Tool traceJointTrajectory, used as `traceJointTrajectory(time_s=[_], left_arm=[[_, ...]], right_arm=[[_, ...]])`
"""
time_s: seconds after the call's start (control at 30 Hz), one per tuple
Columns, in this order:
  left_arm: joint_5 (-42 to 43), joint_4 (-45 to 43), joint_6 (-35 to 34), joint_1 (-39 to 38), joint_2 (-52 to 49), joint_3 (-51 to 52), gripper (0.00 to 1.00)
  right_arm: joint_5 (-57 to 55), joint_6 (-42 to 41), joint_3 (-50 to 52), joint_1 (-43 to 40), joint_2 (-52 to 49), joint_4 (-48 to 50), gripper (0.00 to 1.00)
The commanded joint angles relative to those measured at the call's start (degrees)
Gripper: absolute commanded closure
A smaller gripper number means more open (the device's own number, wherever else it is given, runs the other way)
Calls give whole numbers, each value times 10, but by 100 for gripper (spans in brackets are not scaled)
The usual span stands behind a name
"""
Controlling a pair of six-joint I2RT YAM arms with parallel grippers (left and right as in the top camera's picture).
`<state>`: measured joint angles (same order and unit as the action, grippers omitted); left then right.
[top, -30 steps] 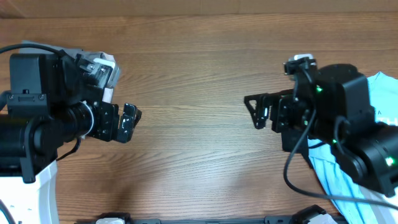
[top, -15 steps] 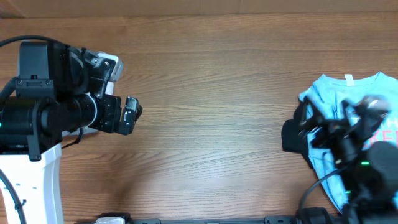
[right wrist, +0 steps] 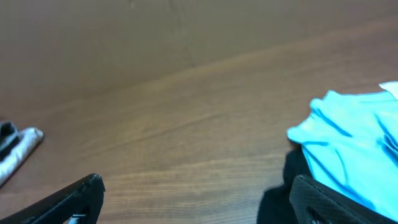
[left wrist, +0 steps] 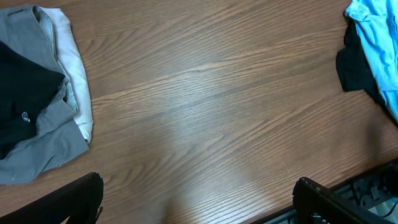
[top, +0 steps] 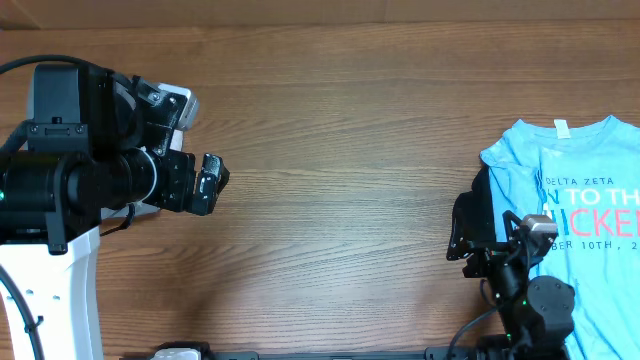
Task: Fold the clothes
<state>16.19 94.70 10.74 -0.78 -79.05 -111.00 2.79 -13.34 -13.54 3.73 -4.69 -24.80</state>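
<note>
A light blue T-shirt [top: 570,200] with printed text lies spread at the right edge, over a black garment [top: 468,222] that sticks out on its left. Both show in the right wrist view, the shirt [right wrist: 354,143] and the black cloth [right wrist: 280,193], and in the left wrist view [left wrist: 376,37]. My right gripper [right wrist: 196,183] is open and empty, well above the table, over the black garment; in the overhead view it [top: 478,250] sits at the lower right. My left gripper [top: 212,183] is open and empty [left wrist: 199,186] above bare wood.
A pile of grey, white and black clothes [left wrist: 43,93] lies at the far left, mostly hidden under my left arm in the overhead view; its edge shows in the right wrist view [right wrist: 18,146]. Bare wooden table [top: 340,170] lies between the arms.
My right arm has pulled back from above the right side of the table to the lower right edge, uncovering the blue T-shirt. My left arm has shifted slightly.
</note>
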Motion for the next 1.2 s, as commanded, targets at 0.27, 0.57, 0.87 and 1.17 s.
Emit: traceJointTrajectory(time_s=[0.27,0.57,0.87,1.17], left_arm=[[-1,-2,8,-4,-1,-5,0],[-1,-2,8,-4,-1,-5,0],[-1,-2,8,-4,-1,-5,0],[-3,-2,8,-9,4,-5,0]], right_arm=[[33,-8,122,-5,45,189,0],[27,-8,131,-4,45,205,0],[27,-8,131,-4,45,205,0],[27,-8,131,-4,45,205,0]])
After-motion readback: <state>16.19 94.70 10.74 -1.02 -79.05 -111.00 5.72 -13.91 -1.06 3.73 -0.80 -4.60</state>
